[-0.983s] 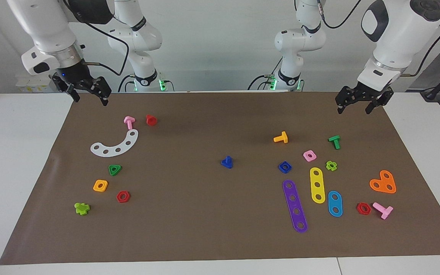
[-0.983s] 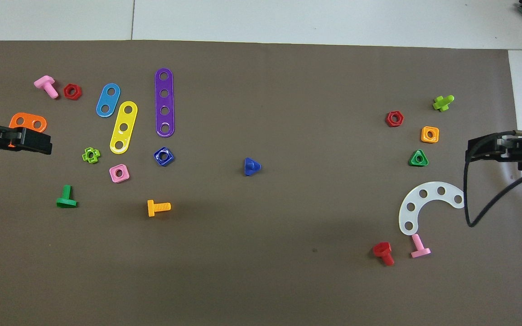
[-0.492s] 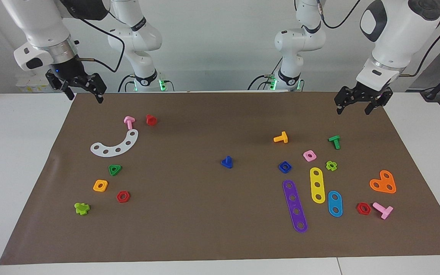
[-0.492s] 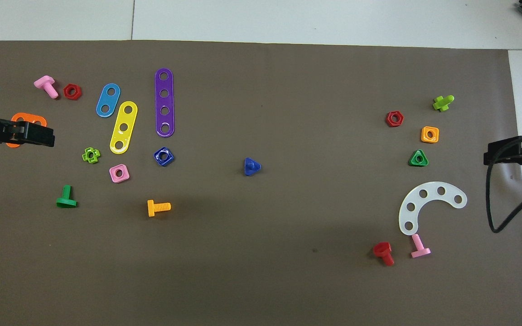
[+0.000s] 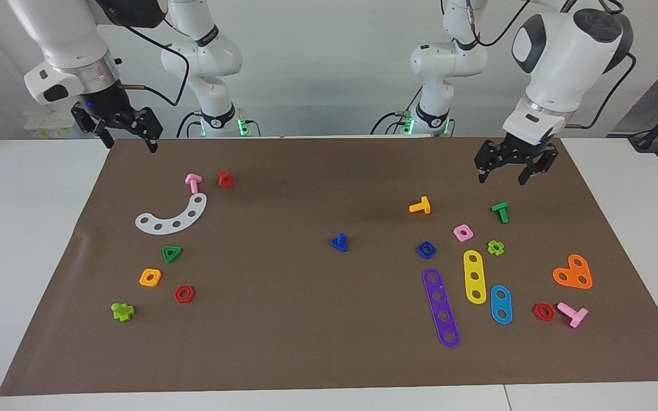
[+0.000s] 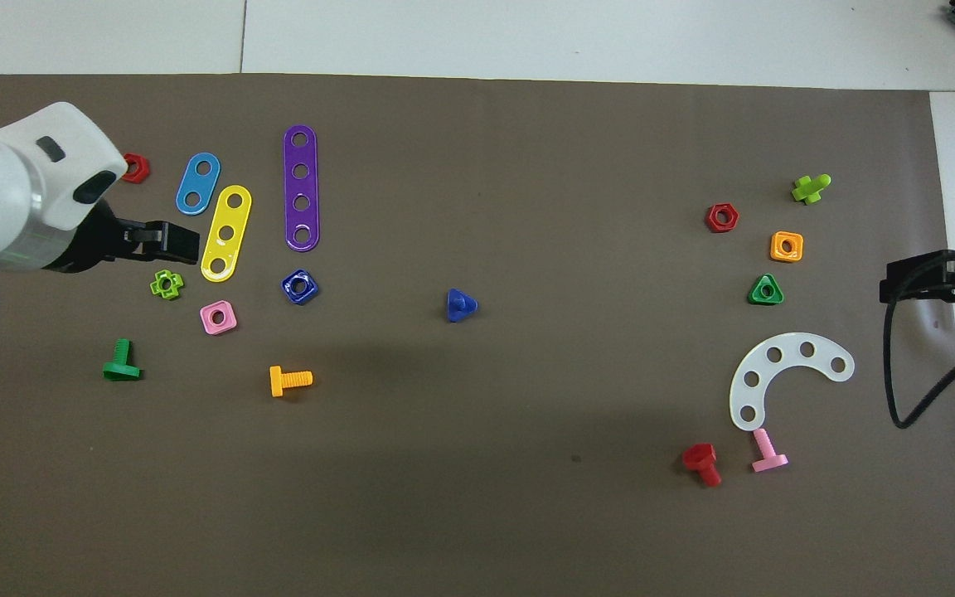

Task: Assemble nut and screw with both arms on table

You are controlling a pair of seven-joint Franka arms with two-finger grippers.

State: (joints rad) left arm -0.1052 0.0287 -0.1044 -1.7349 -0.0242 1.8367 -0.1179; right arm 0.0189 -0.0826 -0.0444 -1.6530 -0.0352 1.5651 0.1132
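Observation:
The dark blue nut (image 5: 426,249) (image 6: 300,287) lies flat on the brown mat (image 5: 306,342) of the table, toward the left arm's end. The dark blue screw (image 5: 339,242) (image 6: 461,305) rests near the mat's middle, apart from the nut. My left gripper (image 5: 502,178) (image 6: 183,241) hangs open and empty over the mat by the lime-green nut (image 5: 500,212). My right gripper (image 5: 131,146) (image 6: 900,286) waits open and empty over the mat's edge at the right arm's end.
Around the nut lie a pink nut (image 5: 462,232), an orange bolt (image 5: 420,206), purple (image 5: 441,308), yellow (image 5: 474,276) and blue (image 5: 501,304) strips, and an orange heart plate (image 5: 573,273). A white arc (image 5: 172,217) and several small parts lie at the right arm's end.
The left arm has swung in from the mat's corner toward the cluster of parts and dropped a little. The right gripper has barely moved. No part on the mat has moved.

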